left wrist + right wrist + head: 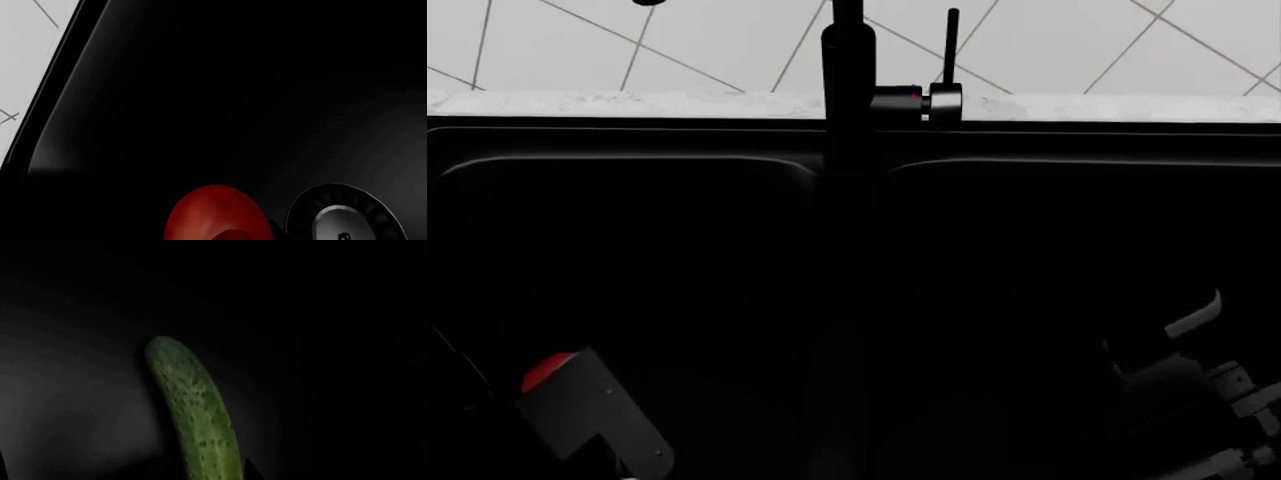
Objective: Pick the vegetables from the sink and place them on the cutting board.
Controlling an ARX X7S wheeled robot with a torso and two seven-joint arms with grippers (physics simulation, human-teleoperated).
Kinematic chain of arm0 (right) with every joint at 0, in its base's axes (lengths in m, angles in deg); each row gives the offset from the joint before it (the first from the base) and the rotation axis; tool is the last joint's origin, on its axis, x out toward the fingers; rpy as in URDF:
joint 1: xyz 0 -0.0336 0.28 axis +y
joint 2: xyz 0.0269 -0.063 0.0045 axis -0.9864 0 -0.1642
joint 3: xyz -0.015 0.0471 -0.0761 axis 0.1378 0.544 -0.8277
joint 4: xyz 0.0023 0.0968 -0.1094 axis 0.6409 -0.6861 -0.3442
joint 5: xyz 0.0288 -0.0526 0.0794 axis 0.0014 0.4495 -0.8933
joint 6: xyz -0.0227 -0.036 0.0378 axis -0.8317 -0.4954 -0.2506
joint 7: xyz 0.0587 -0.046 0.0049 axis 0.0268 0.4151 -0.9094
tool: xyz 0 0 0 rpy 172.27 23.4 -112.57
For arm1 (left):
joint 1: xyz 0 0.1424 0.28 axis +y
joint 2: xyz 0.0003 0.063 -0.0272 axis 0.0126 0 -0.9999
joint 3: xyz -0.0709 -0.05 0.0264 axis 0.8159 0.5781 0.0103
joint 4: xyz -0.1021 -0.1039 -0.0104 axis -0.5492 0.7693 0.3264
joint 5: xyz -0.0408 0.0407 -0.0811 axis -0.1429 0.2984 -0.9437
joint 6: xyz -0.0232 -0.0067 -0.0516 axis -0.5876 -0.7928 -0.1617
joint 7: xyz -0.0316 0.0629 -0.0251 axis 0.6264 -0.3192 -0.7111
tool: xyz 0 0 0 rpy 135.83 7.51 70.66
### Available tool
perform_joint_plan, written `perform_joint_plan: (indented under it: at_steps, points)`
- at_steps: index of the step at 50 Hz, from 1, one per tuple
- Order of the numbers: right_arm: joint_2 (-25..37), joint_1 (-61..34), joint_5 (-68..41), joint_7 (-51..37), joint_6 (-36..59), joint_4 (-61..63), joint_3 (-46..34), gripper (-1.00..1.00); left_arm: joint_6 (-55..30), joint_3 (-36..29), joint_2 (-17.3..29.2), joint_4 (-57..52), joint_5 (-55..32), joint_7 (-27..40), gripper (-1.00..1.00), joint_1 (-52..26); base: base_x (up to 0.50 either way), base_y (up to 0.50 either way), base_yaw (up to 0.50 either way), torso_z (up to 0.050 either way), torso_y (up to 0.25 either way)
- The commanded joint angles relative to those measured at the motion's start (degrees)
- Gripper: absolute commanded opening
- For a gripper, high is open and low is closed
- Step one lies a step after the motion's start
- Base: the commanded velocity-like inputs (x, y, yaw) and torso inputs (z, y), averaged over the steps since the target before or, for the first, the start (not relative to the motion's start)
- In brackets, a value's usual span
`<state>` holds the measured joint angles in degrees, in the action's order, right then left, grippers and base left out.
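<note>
Black sink (pixel 641 170), tomato (pixel 217 212) beside drain (pixel 343 217), cucumber (pixel 193 415) inside, end effector grips unclear.

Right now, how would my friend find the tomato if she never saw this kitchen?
Start at the big black sink with the tall faucet in the middle. Look in the basin on the robot's left, near its front, where the left arm reaches in. The tomato lies there beside the silver drain; it is the only round, shiny red thing, unlike the long bumpy green cucumber.
</note>
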<state>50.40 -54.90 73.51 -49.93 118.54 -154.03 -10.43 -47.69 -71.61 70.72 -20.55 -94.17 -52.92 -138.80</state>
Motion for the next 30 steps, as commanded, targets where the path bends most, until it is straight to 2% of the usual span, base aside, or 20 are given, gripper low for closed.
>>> perform_joint_plan:
  at_steps: [1,15,19,22,23,24,27,30]
  points:
    - [-0.67,3.49,8.28,3.00,0.72,-0.71,9.27,-1.00,-0.07,0.01,-0.28,0.81,0.00,0.74,-1.00,-0.24,0.00,0.00,0.00,-0.010,0.000]
    - [-0.81,3.52,9.90,2.77,-0.44,-0.71,11.35,-1.00,0.35,0.35,0.05,0.51,-0.15,1.02,-1.00,0.00,0.00,0.00,0.00,-0.001,-0.002]
    - [-0.16,2.47,10.27,5.07,-3.38,-0.70,10.99,-1.00,0.51,1.54,0.44,-0.63,-0.28,1.52,-1.00,-0.06,0.00,0.00,0.00,-0.003,0.000]
    - [0.55,1.56,11.29,7.10,-3.79,-0.55,9.55,-1.00,4.08,4.20,0.67,-1.29,-1.85,0.43,-1.00,1.65,0.00,0.00,0.00,0.000,-0.003]
    - [1.12,1.71,11.38,7.62,-2.73,1.11,9.40,-1.00,6.23,5.70,0.73,-1.42,-2.33,0.20,-1.00,2.37,0.00,0.00,0.00,0.000,0.000]
    - [3.72,4.63,10.92,8.06,3.42,9.71,9.87,-1.00,7.93,3.62,1.59,-1.96,-0.10,0.84,-1.00,1.86,0.00,0.00,0.00,0.000,0.000]
    - [9.20,10.71,10.12,8.09,16.52,32.75,11.06,-1.00,9.95,4.08,2.17,-2.61,-0.09,0.84,-1.00,2.78,0.00,0.00,0.00,0.000,0.000]
    - [11.62,13.13,9.70,8.22,22.17,42.05,11.65,-1.00,10.25,4.37,2.84,-3.86,-0.02,1.43,-1.00,3.51,0.00,0.00,0.00,0.000,0.000]
